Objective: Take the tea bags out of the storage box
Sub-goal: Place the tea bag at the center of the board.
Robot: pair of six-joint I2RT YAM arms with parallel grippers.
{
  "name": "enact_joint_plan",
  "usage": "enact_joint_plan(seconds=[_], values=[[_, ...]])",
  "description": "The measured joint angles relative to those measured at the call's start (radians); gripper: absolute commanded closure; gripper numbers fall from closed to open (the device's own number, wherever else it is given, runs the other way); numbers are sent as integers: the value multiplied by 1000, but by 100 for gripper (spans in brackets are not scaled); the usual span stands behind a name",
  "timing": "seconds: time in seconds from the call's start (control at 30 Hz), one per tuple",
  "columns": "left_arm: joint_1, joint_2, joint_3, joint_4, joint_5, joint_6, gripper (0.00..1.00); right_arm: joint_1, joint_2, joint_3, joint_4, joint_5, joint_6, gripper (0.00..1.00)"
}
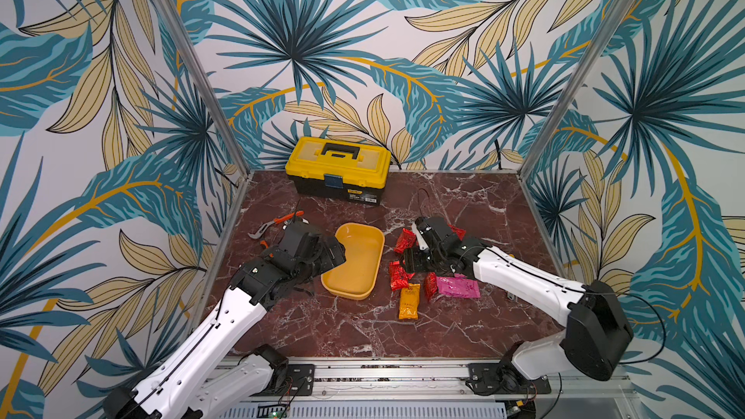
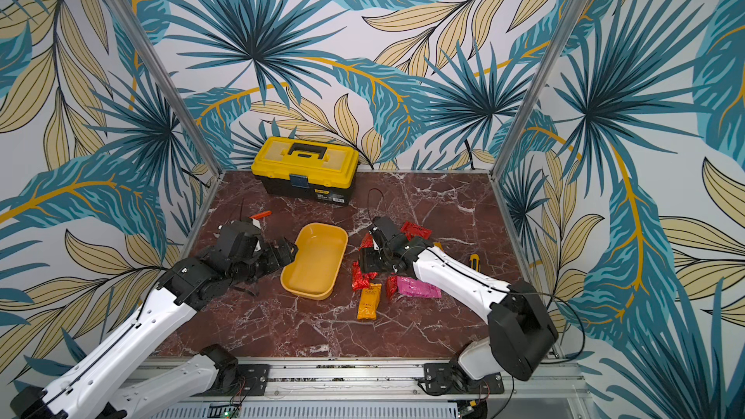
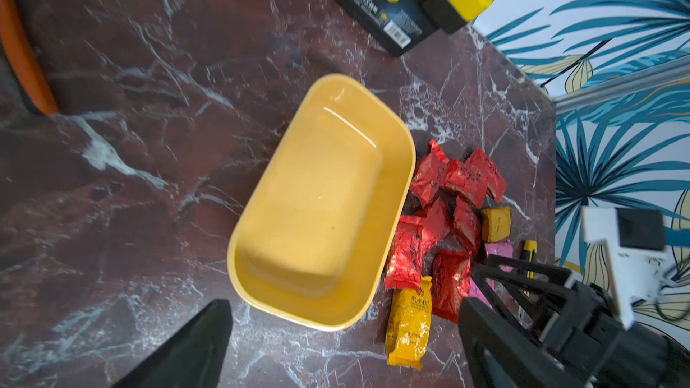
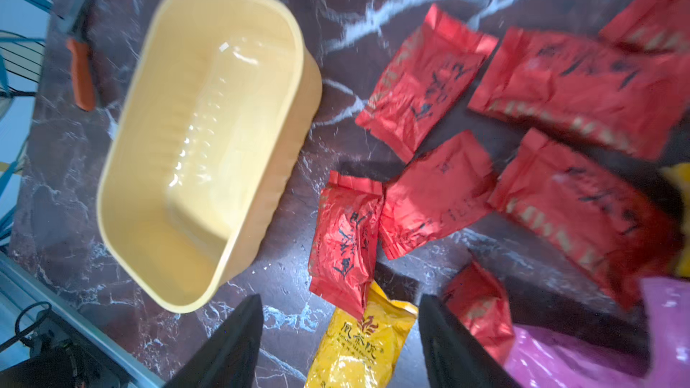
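The storage box (image 1: 354, 262) is a shallow yellow-orange tub in the middle of the table, with nothing inside it (image 3: 325, 195) (image 4: 209, 143). The tea bags lie on the marble just right of it: several red sachets (image 1: 399, 276) (image 4: 422, 83), two orange-yellow ones (image 1: 408, 301) (image 4: 358, 341) and two magenta ones (image 1: 459, 287). My left gripper (image 1: 336, 253) (image 3: 345, 304) hovers at the box's left rim, open and holding nothing. My right gripper (image 1: 408, 263) (image 4: 339, 298) hangs over the sachets, open, with an orange-yellow sachet on the table below its jaws.
A yellow-lidded black toolbox (image 1: 338, 169) stands at the back wall. Orange-handled pliers (image 1: 278, 221) lie left of the box, behind my left arm. A yellow-and-black knife (image 3: 529, 251) lies right of the sachets. Aluminium posts and patterned walls close in three sides.
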Motion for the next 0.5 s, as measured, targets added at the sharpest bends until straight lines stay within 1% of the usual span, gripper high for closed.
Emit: enact_joint_plan(seconds=[0.1, 0.17, 0.23, 0.27, 0.3, 0.37, 0.43, 0.5], values=[[6, 9, 72, -6, -93, 41, 0, 0, -120, 0, -12, 94, -16, 23], [8, 12, 108, 8, -148, 84, 0, 0, -209, 0, -18, 208, -25, 18], [9, 3, 112, 55, -194, 134, 0, -2, -280, -2, -7, 326, -37, 8], [10, -8, 102, 95, -220, 166, 0, -3, -314, -3, 5, 385, -53, 8], [10, -26, 83, 145, -244, 196, 0, -5, -340, -3, 17, 428, -69, 11], [10, -91, 8, 275, -285, 276, 0, -5, -392, -25, 81, 504, -122, 12], [12, -159, -71, 392, -323, 352, 0, -5, -436, -74, 167, 555, -184, 5], [16, -205, -140, 505, -375, 427, 0, -5, -471, -123, 226, 589, -251, 4]])
